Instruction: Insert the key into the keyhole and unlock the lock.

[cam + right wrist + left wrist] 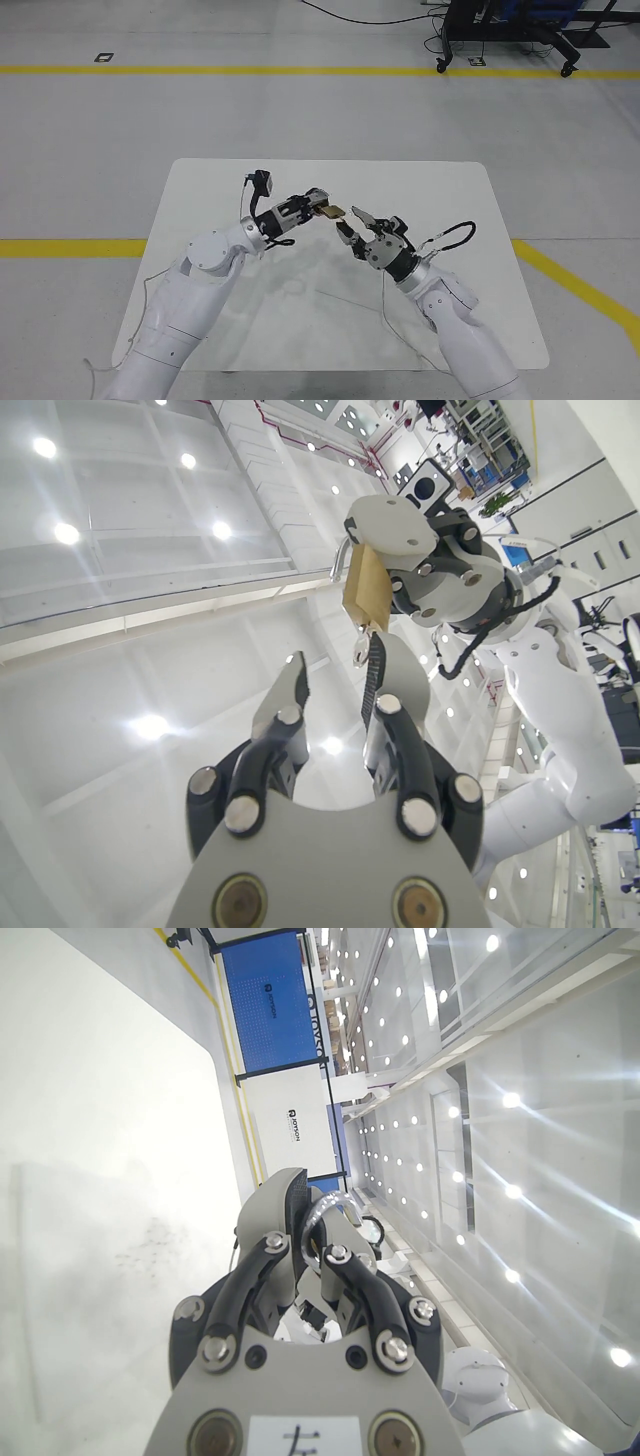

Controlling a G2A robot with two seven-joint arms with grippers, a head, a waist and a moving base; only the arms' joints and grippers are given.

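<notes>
A brass padlock [331, 211] hangs in the air over the middle of the white table [450, 200]. My left gripper [318, 204] is shut on its body. In the left wrist view the silver shackle [327, 1208] curves out between the fingers of that gripper [320, 1210]. The right wrist view shows the padlock [369, 585] with a silver key [361, 648] sticking out of its lower end. My right gripper [337, 655] is open just below, and the key's head sits close beside one fingertip [376, 650]. From the top view the right gripper [351, 221] stands right next to the lock.
Bare tabletop lies all around both arms. Yellow floor lines [300, 70] run behind and beside the table. A black wheeled frame [510, 35] stands far off at the back right.
</notes>
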